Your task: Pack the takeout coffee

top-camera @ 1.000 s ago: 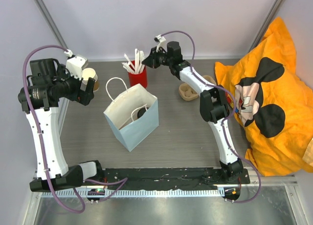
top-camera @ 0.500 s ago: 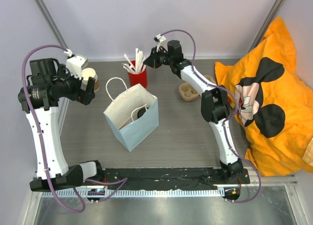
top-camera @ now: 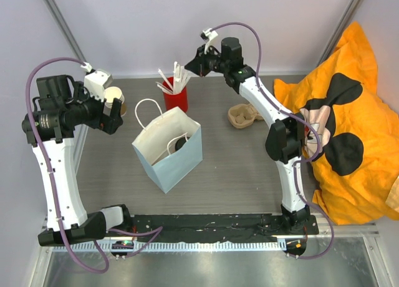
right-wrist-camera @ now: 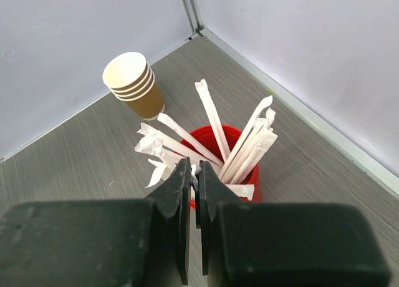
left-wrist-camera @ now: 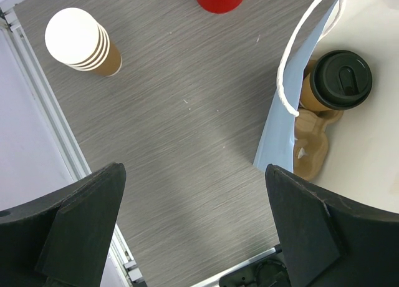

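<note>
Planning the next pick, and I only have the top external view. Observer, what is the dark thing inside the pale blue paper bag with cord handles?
Observer: A brown paper cup with a black lid, standing in a moulded cardboard carrier inside the bag.
Operator: Are the right gripper's fingers open or shut near the red cup?
Observer: Shut. The right gripper has its tips just over the white paper-wrapped sticks in the red plastic cup; whether one is pinched I cannot tell.

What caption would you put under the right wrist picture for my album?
Right pincer closed over a red cup of wrapped straws, stacked paper cups behind.
</note>
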Robot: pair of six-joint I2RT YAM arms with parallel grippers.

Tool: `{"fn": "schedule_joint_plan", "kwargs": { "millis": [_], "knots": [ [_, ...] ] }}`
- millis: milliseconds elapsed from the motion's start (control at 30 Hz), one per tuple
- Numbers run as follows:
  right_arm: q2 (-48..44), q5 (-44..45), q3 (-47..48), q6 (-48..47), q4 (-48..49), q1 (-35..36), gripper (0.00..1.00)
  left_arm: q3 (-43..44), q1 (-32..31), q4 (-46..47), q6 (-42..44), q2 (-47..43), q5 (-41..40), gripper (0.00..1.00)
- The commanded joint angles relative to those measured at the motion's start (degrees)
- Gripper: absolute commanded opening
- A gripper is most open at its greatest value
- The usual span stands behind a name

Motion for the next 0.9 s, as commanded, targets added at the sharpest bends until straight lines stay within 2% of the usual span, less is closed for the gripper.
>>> {"fn": "schedule_joint_plan", "kwargs": {
  "millis": [0,400,600,867],
  "knots": [
    [-2.0,1.0,1.6,-1.3,-0.4,0.0,0.10,1.6,0.5,1.6,-1.0,-1.3,1.9,1.00],
    [-3.1,2.4,9.2,-3.6,-2.9,-1.7,0.10,1.5,0.3,1.7,-1.5,-1.6,2.4,1.00],
    [-6.7,-1.0,8.8,-3.3,-4.9,-4.3,0.09,1.7,0.4,2.1,-2.0,-1.5,3.2,1.00],
    [-16.2,-4.2,4.8,-5.4,-9.2,-7.7,0.09,2.3,0.2,2.3,-2.4,-1.9,4.9,1.00]
  ]
}}
